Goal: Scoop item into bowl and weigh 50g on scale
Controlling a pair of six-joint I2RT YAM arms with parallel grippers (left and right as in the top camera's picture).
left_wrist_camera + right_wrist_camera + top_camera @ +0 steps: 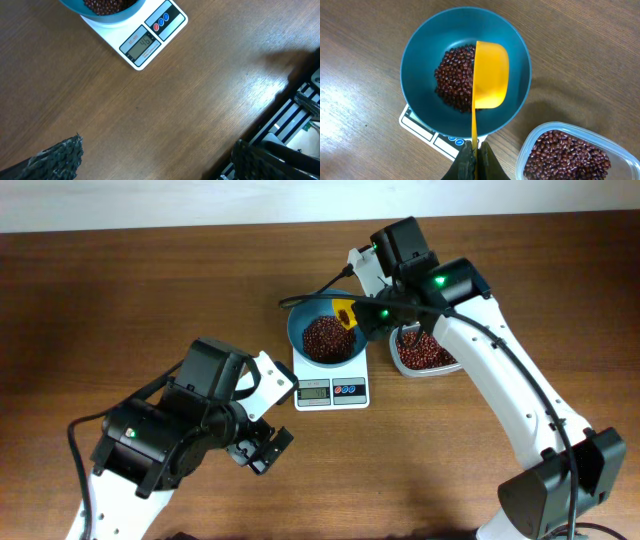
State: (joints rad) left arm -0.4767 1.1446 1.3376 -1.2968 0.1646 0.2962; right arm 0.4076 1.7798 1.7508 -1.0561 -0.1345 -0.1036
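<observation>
Right gripper point(474, 151) pinching yellow scoop point(491, 75) handle; scoop over beans point(451, 75) in bowl point(419, 60).

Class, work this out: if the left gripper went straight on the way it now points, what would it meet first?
The left gripper would probably meet the bare wooden table, short of the scale; depth is unclear.
</observation>
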